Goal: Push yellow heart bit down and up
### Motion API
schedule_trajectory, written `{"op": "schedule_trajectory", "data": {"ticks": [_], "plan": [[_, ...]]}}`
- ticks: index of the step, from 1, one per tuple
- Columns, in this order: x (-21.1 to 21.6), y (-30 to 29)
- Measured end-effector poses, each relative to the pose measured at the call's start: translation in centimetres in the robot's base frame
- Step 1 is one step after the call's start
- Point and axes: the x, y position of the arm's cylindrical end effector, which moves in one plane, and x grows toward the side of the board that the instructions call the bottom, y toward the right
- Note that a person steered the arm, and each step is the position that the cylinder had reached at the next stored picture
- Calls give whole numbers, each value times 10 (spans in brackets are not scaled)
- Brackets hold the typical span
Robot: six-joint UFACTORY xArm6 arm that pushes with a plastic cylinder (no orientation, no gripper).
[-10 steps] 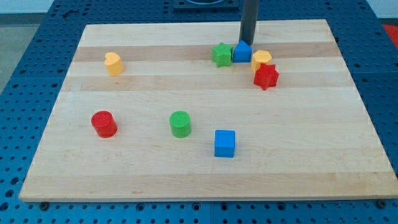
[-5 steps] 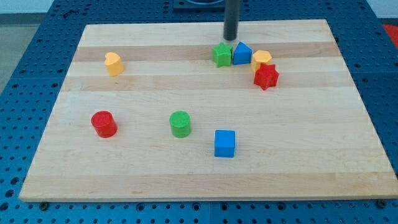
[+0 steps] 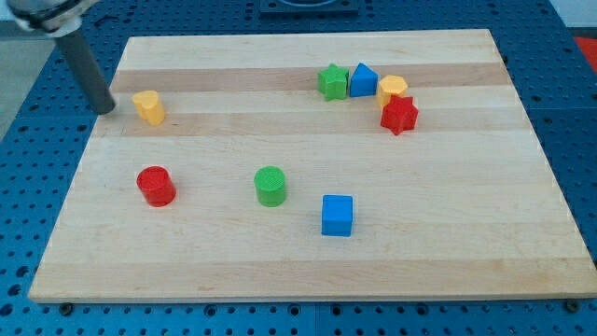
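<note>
Yellow heart-shaped block [image 3: 147,106] lies in the upper left part of the light wooden desk [image 3: 308,252], near its left edge and well apart from every other piece. We record that our rig carries no pincer, so no open or closed state applies; it ends in a straight dark rod, and my tip [image 3: 107,109] rests at the desk's left border, just beside the heart on the view's left, with a small gap showing between them. We judge this placement poor for the task: a push from this side would send the heart toward the view's right, whereas moving it down calls for the tip to sit above it, toward the view's top, and moving it up calls for the opposite side. The remaining pieces look undisturbed and clear of the working zone. A red cylinder [image 3: 155,185] stands below the heart, the nearest obstacle to a downward push, though a short stroke should stop short of it in our judgement. A green cylinder [image 3: 270,185] and a blue cube [image 3: 337,215] sit lower toward the middle. At the upper right a green star [image 3: 331,81], a blue pointed block [image 3: 363,79], a second yellow block [image 3: 393,90] and a red star [image 3: 399,115] form a tight cluster.
</note>
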Motion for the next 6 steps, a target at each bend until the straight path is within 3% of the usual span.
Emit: {"op": "schedule_trajectory", "data": {"ticks": [3,5,6], "plan": [[12,30],[12,90],[12,73]]}}
